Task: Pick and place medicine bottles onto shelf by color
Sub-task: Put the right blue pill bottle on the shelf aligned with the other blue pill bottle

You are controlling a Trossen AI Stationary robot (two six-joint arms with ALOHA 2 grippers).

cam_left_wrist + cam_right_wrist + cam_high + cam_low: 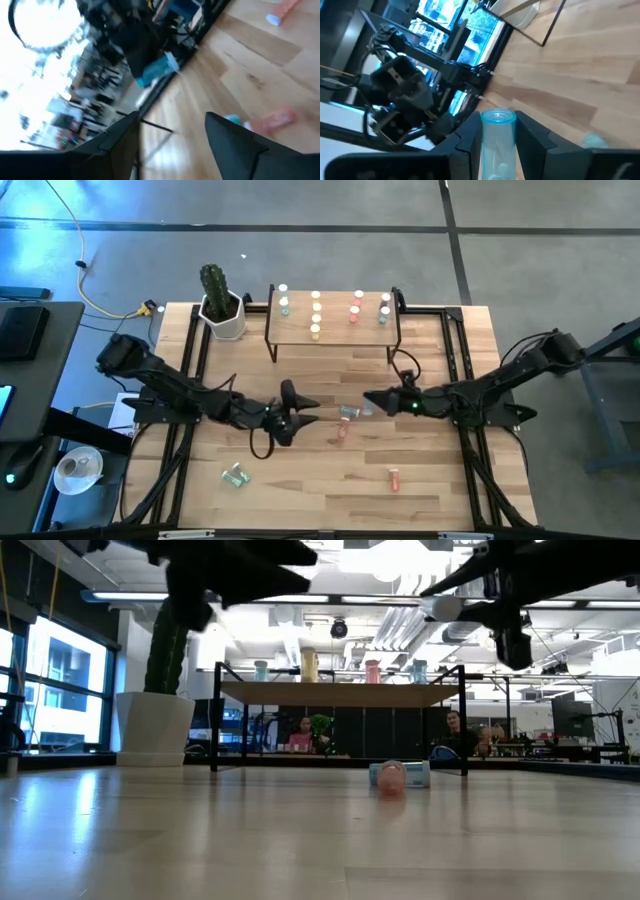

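Pink bottle [390,778] lies foremost, teal bottle [412,774] touching; shelf [340,693] behind.

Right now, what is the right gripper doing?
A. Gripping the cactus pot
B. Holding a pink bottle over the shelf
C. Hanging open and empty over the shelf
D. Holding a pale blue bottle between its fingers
D. The right wrist view shows the right gripper shut on a pale blue bottle; the high view puts that gripper above mid-table, in front of the shelf, not over it.
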